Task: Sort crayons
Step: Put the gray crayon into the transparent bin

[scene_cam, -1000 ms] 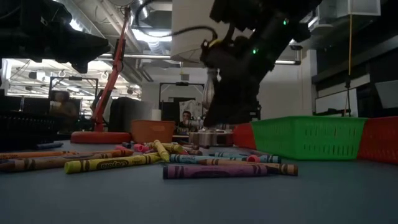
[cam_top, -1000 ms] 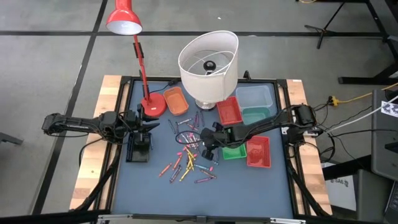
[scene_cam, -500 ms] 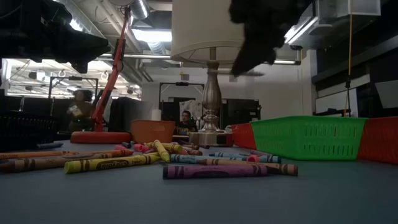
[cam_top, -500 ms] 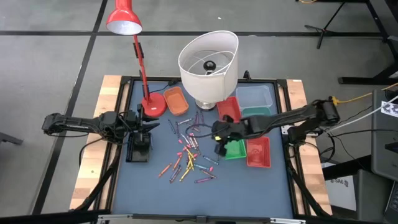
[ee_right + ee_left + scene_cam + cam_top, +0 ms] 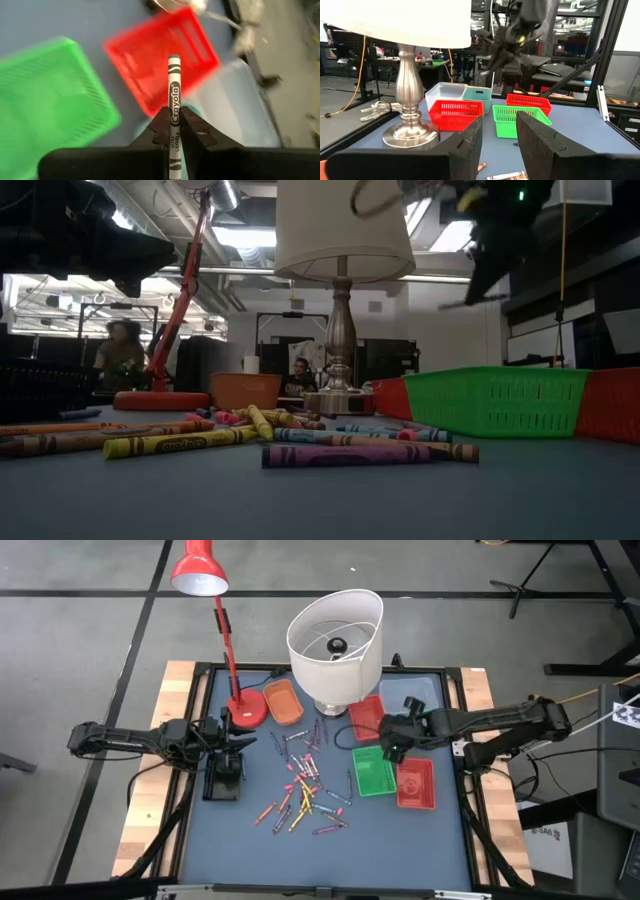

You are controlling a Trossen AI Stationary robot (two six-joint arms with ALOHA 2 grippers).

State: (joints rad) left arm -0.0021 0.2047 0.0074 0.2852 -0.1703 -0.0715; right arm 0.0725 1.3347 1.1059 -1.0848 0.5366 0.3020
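Currently your right gripper [image 5: 174,131] is clamped on a grey crayon [image 5: 173,95], its long axis running straight out past the fingertips, over the teal tray [image 5: 412,726] beside the red tray [image 5: 367,716]; left gripper [image 5: 497,145] waits open by the crayon pile [image 5: 303,790].

Grey concrete floor [image 5: 80,650] crossed by dark seams around a blue-topped table [image 5: 240,840] with wooden side rails. Behind it, ceiling strip lights [image 5: 250,238], a white wall [image 5: 450,330], dark metal framing [image 5: 607,45], cluttered workbenches [image 5: 435,60], and a person [image 5: 120,358] standing far back.
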